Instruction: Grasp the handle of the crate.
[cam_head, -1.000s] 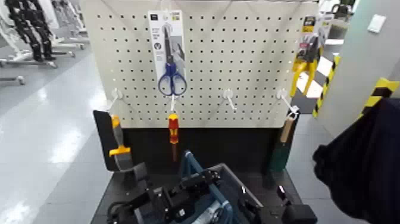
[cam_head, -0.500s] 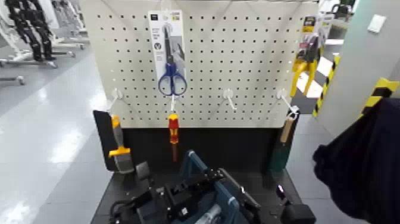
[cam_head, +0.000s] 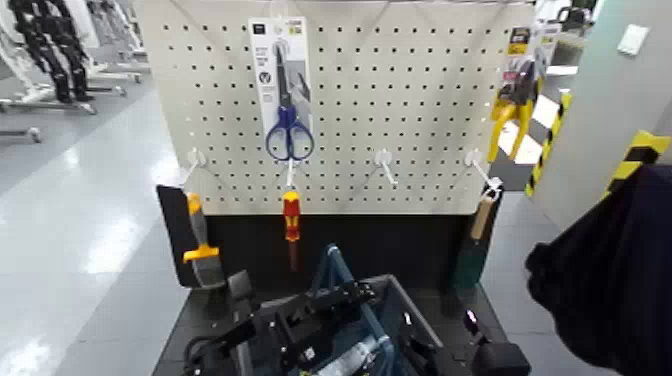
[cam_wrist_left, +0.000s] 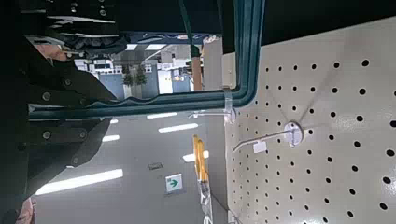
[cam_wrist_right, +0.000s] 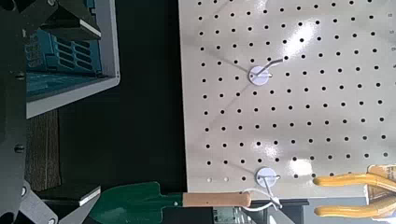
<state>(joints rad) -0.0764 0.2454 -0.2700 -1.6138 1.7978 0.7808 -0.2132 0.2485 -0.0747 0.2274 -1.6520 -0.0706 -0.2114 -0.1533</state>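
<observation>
Blue-grey plastic fills the foreground as we see the crate below the pegboard, its arched handle rising across the middle. We find the left gripper clenched on that handle, while the right gripper waits beside the crate, its fingers spread apart.
</observation>
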